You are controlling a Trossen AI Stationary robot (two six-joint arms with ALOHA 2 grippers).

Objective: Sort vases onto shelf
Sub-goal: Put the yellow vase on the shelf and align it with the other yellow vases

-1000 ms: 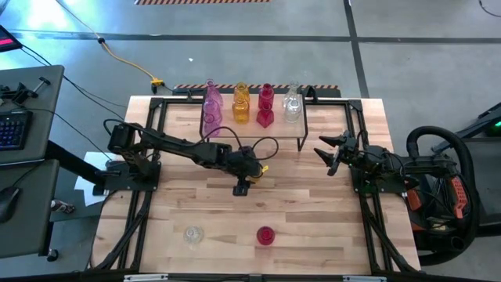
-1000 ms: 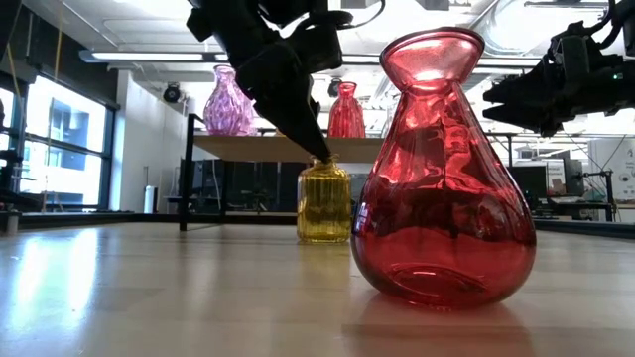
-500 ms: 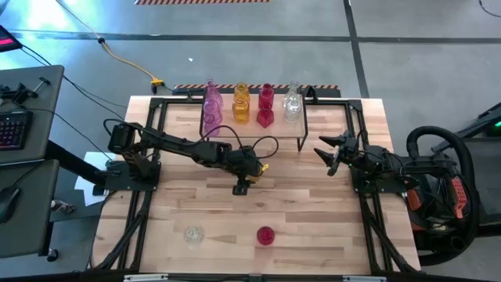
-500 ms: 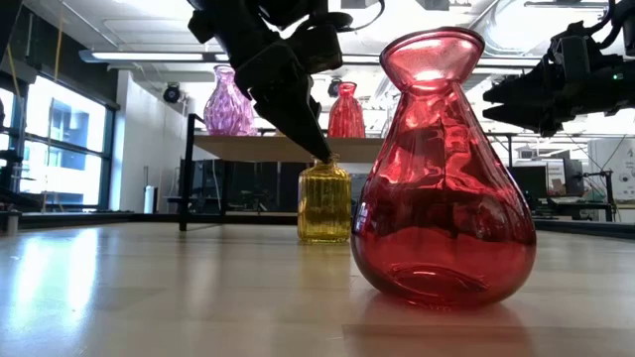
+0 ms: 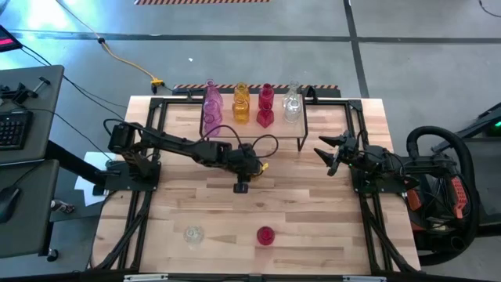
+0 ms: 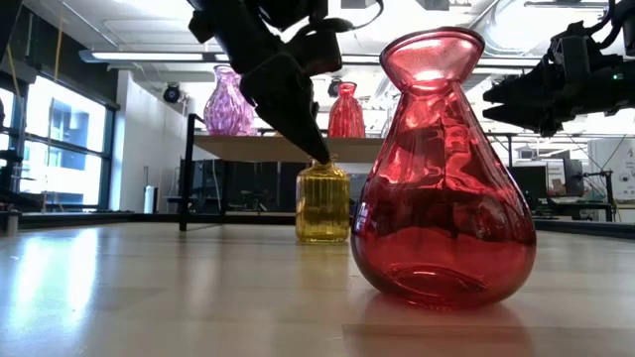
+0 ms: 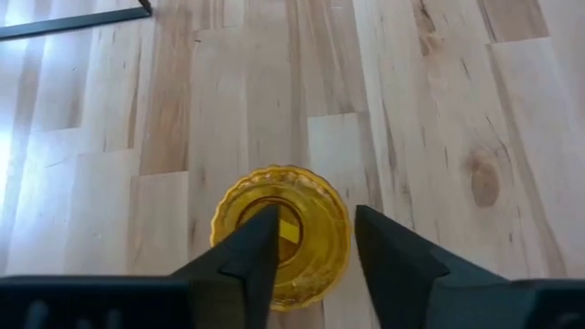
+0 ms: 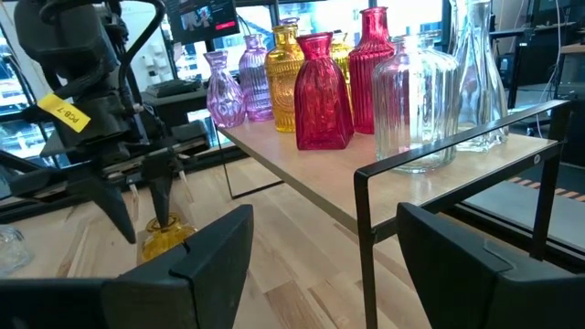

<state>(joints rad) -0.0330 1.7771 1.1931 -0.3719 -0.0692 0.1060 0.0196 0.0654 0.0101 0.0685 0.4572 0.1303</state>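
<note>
Left gripper [image 7: 315, 251] is over mid-table, pointing down onto the small yellow vase [image 7: 281, 235]. A second ago its fingers stood wide above the rim; now they have drawn in part-way, one over the mouth, the other off to one side. Contact is not clear from the wrist view, so I cannot call it a grip yet; the vase sits on the table [image 5: 313, 227], in front of the shelf [image 5: 274, 129], and in the low view it has shifted slightly. Judgement: the pick is under way, with lift and carry to the shelf to follow. Right gripper [image 5: 327, 153] waits beside the shelf's right end, fingers spread, holding nothing, unchanged. The shelf already carries pink, amber, red and clear vases. A red vase [image 5: 265, 235] and a clear vase [image 5: 192, 234] remain near the table's front edge.
</note>
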